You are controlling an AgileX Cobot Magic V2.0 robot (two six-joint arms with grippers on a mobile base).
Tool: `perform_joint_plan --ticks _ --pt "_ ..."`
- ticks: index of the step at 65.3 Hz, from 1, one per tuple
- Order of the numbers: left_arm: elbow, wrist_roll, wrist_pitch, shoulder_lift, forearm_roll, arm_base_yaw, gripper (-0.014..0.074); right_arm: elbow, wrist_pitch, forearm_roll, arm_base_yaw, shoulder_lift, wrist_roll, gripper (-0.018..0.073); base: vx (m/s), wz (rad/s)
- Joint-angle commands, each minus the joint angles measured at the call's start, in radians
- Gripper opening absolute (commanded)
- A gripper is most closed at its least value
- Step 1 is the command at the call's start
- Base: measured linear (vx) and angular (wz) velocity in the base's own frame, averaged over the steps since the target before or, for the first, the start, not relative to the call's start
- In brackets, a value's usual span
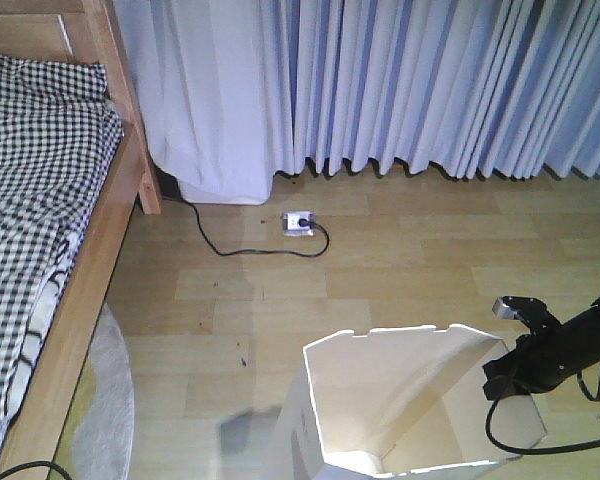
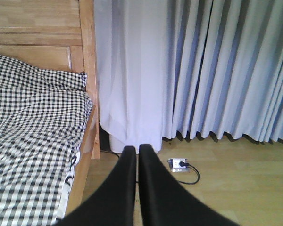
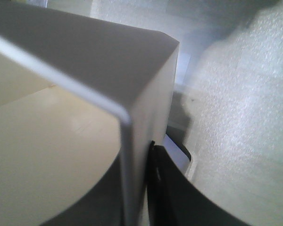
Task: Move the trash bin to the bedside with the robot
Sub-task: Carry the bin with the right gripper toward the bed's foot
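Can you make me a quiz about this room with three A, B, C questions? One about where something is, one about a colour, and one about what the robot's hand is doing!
1. Where is the bin?
A. on a desk
B. touching the curtains
C. held above the floor, apart from the bed

2. What does the bedding look like?
A. black-and-white checks
B. red stripes
C. plain blue

3. What is the right gripper doing?
A. hanging open
B. pinching the bin's wall
C. holding a cable

Answers:
1. C, bare floor shows between the bin and the bed.
2. A, the checks are clear in the front view.
3. B, the right wrist view shows the wall between its fingers.
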Motion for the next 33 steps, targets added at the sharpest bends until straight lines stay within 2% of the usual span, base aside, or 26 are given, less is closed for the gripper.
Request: perform_joint_plan --ticks 1,33 --pt "0.026 -0.002 -0.081 -0.013 0.000 0.000 -0.0006 -0.007 0.207 0.054 -0.004 -0.075 0.002 -0.0006 0.30 0.01" --pt "0.026 -0.002 -0.081 -0.013 0.000 0.000 -0.0006 -0.007 0.207 0.054 -0.004 -0.075 0.002 -0.0006 0.28 0.01"
